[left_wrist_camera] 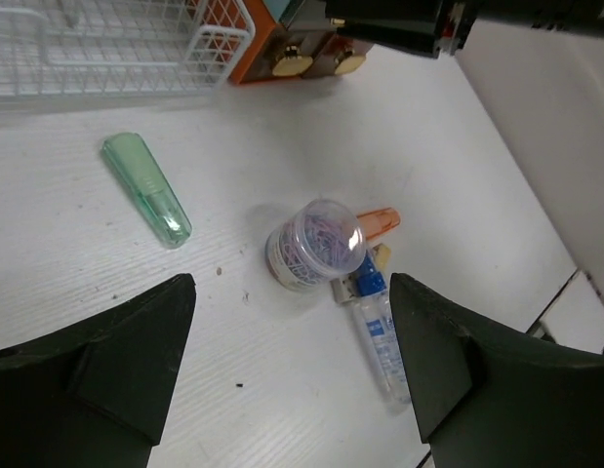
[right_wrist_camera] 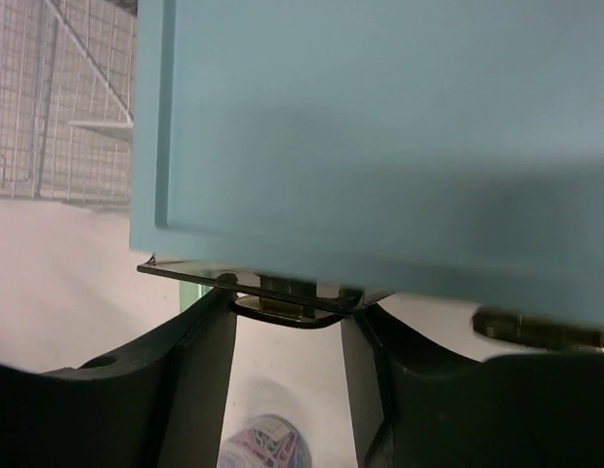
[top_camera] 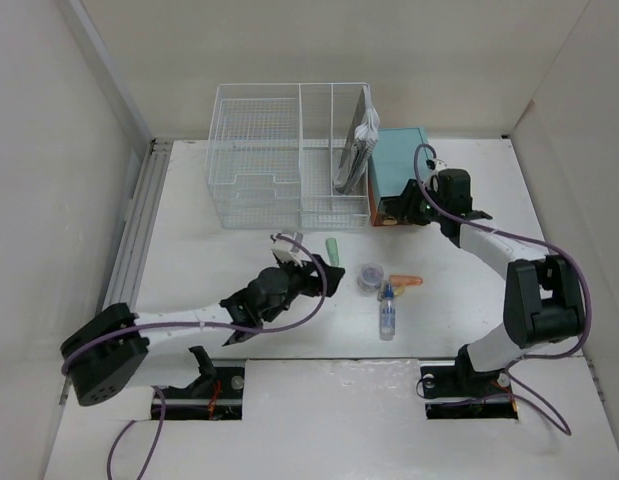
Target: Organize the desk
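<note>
1. The left gripper (left_wrist_camera: 292, 285) has its two dark fingers (left_wrist_camera: 116, 370) spread wide. It holds nothing and hangs above the desk (left_wrist_camera: 448, 146).
2. Below the gap between those fingers stands a small clear jar (left_wrist_camera: 314, 244) of coloured paper clips. An orange pen-like piece (left_wrist_camera: 378, 220) lies just beside the jar, and a clear tube with a blue cap (left_wrist_camera: 375, 327) is also just beside it. A green highlighter (left_wrist_camera: 145, 188) lies apart, toward the rack.
3. The right gripper (right_wrist_camera: 287, 322) is at the front of the teal box (right_wrist_camera: 380, 127). Its fingers (right_wrist_camera: 184, 380) are drawn close on either side of a brass drawer pull (right_wrist_camera: 287, 304) and appear to pinch it.
4. From above, the desk (top_camera: 209, 260) is walled on three sides, and a metal rail (top_camera: 139, 220) runs along its left edge. Bare surface lies left of the left gripper (top_camera: 324, 275) and to the right of the small items, below the right gripper (top_camera: 404, 207).
5. The white wire rack (top_camera: 259, 150) stands at the back. A spiral notebook (top_camera: 357, 140) stands upright in its rightmost slot. The teal box (top_camera: 399, 160) sits just beside the rack on its right, and two lower wooden drawers with brass knobs (left_wrist_camera: 292, 63) show in the left wrist view.
</note>
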Robot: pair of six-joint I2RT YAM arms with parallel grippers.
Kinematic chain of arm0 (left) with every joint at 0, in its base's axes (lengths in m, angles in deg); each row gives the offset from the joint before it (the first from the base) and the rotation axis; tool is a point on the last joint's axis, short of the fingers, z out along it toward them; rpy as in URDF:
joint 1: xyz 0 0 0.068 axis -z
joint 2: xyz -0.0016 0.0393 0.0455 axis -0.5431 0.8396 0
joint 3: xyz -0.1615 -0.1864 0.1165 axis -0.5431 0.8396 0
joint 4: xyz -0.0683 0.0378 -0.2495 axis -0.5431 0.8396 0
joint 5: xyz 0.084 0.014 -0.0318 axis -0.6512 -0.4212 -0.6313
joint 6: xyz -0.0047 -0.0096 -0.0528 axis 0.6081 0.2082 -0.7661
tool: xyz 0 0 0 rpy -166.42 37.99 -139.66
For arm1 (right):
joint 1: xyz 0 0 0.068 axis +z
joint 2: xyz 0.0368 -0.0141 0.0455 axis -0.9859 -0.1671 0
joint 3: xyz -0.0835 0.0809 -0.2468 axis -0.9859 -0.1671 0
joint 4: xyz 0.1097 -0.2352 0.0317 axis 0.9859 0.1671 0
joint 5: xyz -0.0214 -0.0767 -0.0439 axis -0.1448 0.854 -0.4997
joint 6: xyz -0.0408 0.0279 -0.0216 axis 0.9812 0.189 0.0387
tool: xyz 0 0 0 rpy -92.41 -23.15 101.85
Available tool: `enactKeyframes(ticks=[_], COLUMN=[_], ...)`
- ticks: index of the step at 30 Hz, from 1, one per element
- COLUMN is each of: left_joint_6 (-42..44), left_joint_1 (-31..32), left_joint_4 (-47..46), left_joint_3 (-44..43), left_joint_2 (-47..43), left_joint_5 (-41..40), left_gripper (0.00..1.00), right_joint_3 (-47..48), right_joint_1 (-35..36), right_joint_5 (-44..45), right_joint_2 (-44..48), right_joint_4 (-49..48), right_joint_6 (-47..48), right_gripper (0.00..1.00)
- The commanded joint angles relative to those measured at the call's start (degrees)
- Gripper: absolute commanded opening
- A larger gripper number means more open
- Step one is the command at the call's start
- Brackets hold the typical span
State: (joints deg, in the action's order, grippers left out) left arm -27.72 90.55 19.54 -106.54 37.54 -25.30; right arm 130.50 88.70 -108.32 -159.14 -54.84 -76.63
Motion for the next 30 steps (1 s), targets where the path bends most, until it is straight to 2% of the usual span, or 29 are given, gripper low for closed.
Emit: enactKeyframes(ticks=[1,4,6,12,14,19,23,30], left_joint_6=[3.1,5.4,7.8,14.3,15.9,18.7,19.3,19.3], left_joint_1=[-0.1,-0.1,0.4,2.6,3.8,6.0,7.2,7.7], left_joint_4=[-8.1,-8.1,-4.1,3.9,9.7,20.7,28.1,31.5], left_joint_3=[-5.5,-10.3,-16.2,-27.0,-29.8,-37.1,-39.3,-40.8], left_joint_2=[5.9,14.0,20.0,28.6,31.1,35.8,38.4,40.4], left_joint_5=[5.4,9.7,11.0,11.3,10.6,6.2,2.1,-6.0], left_gripper=[0.78,0.78,0.79,0.79,0.79,0.79,0.79,0.79], right_joint_3=[-2.4,-4.6,-6.3,-8.0,-8.5,-8.5,-8.5,-8.5], right_joint_1=[0.6,0.6,0.6,-0.5,-1.1,-2.2,-2.3,-2.3], right_joint_5=[0.4,-0.3,-0.8,-2.8,-3.5,-5.2,-5.8,-6.4], right_joint_2=[5.4,8.8,10.3,13.9,14.4,14.4,13.9,13.9], right_joint_4=[-2.0,0.6,1.7,5.7,6.2,8.0,9.2,9.8], right_joint_6=[1.8,3.4,4.8,6.5,7.6,8.3,9.0,9.5], right_gripper=[0.39,0.39,0.39,0.39,0.39,0.39,0.39,0.39])
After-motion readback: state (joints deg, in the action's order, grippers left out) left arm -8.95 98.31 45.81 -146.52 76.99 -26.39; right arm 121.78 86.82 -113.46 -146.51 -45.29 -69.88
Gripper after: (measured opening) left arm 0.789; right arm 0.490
